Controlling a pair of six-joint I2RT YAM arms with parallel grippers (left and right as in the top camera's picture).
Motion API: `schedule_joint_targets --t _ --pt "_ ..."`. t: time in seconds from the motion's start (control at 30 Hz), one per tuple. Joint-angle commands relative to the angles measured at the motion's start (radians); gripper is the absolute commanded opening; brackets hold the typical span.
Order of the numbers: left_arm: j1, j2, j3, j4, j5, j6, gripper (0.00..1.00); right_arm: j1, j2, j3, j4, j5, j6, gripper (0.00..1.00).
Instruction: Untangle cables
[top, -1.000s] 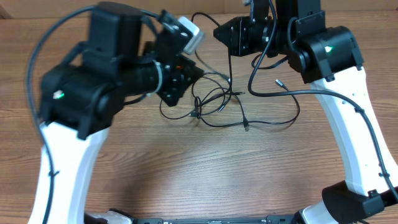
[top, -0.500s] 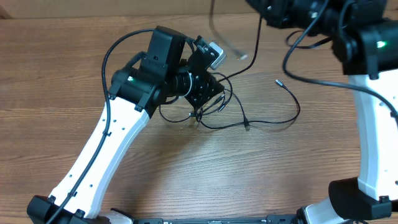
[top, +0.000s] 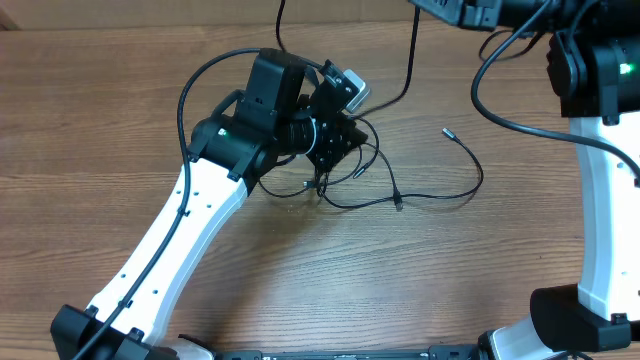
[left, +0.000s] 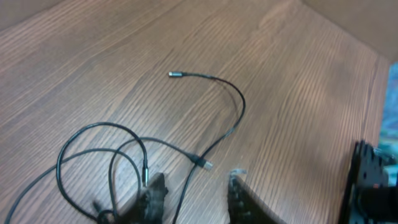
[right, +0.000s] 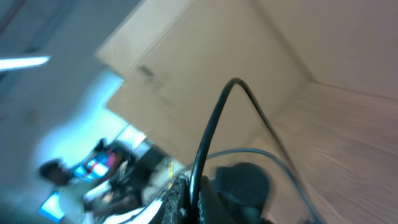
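The cables (top: 352, 178) lie as a loose tangle of thin black wires on the wooden table, and one long strand (top: 470, 185) curves right to a silvery plug (top: 447, 131). My left gripper (top: 330, 158) is well above the tangle. In the left wrist view its jaws (left: 198, 176) stand apart, with one strand (left: 184, 198) running loose between them and loops (left: 99, 155) to their left. My right gripper (right: 194, 183) is shut on a black cable (right: 208, 134), holding it high. That cable (top: 408, 60) rises from the tangle to the top edge of the overhead view.
The left arm (top: 190, 220) crosses the table from the bottom left. The right arm (top: 600, 180) stands along the right edge. A short plug end (top: 398, 203) lies just below the tangle. Bare wood surrounds the wires.
The left arm has come down from near the camera but is still well above the tangle. The right gripper has risen toward the top of the view, drawing its cable up with it.
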Motion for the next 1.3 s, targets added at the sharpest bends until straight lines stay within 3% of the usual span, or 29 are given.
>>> schedule_joint_targets --t 0.0,0.13,0.3,0.57,0.77,0.93,1.17,1.2,1.23,1.27 --pt "-0.009 0.050 -0.012 0.016 -0.007 -0.028 0.04 -0.001 -0.027 0.028 0.098 -0.136 0.191 0.04" --pt "-0.008 0.079 -0.012 0.006 -0.007 -0.051 0.04 -0.025 -0.027 0.028 0.264 -0.141 0.255 0.04" --pt "-0.008 0.083 -0.012 -0.034 -0.061 -0.047 0.05 -0.186 -0.027 0.028 0.490 -0.141 0.383 0.04" --pt "-0.006 0.083 -0.012 -0.038 -0.064 -0.047 0.04 -0.528 -0.017 0.027 0.485 -0.195 0.390 0.04" --pt "-0.006 0.082 -0.011 -0.038 -0.063 -0.072 0.04 -0.668 -0.017 0.023 0.484 -0.209 0.390 0.04" --pt "-0.005 0.075 0.025 -0.037 -0.021 -0.130 0.04 -0.671 -0.016 0.023 0.378 -0.223 0.303 0.04" --pt "-0.005 0.059 0.278 -0.233 -0.048 -0.111 0.04 -0.668 0.006 0.016 -0.030 -0.195 -0.047 0.04" --pt "-0.005 0.058 0.322 -0.262 -0.063 -0.109 0.04 -0.668 0.013 0.016 -0.098 -0.192 -0.103 0.07" --pt "-0.005 0.059 0.372 -0.292 -0.086 -0.106 0.04 -0.668 0.022 0.016 -0.178 -0.193 -0.171 0.32" --pt "-0.005 0.059 0.422 -0.316 -0.108 -0.094 0.04 -0.668 0.030 0.016 -0.246 -0.193 -0.232 0.83"
